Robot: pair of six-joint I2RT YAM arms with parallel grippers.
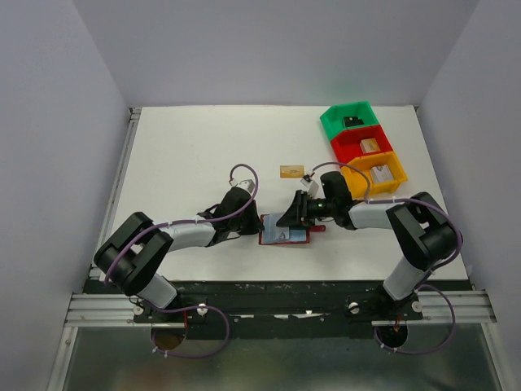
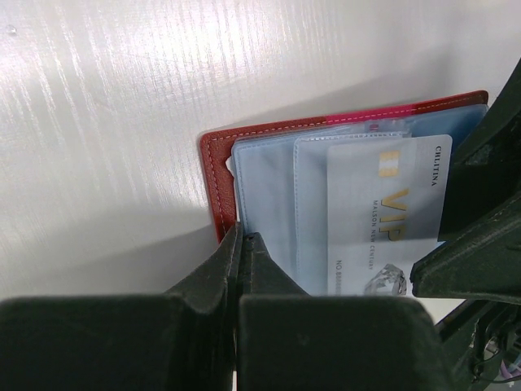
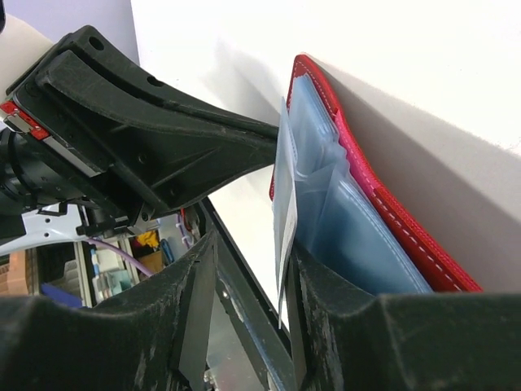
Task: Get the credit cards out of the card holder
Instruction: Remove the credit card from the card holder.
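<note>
We see a white counter [image 1: 203,147] between pale walls [image 1: 269,49]; left pincer [image 2: 240,248] pressed together at the edge of the card holder [image 2: 213,175], right pincer [image 3: 254,265] apart astride a silver card [image 2: 383,204].

Arms: left arm [image 1: 189,234] and right arm [image 1: 370,214], each with silver-grey links between bulky black joint housings.
Cables: a purple cable [image 1: 243,166] loops along each arm, held by pale ties.
Pincers: left pincer [image 2: 242,242] and right pincer [image 3: 254,246], both with matte black, faintly scuffed plastic fingers.
Marking: small red tag [image 3: 20,118] on the left pincer's body.
</note>
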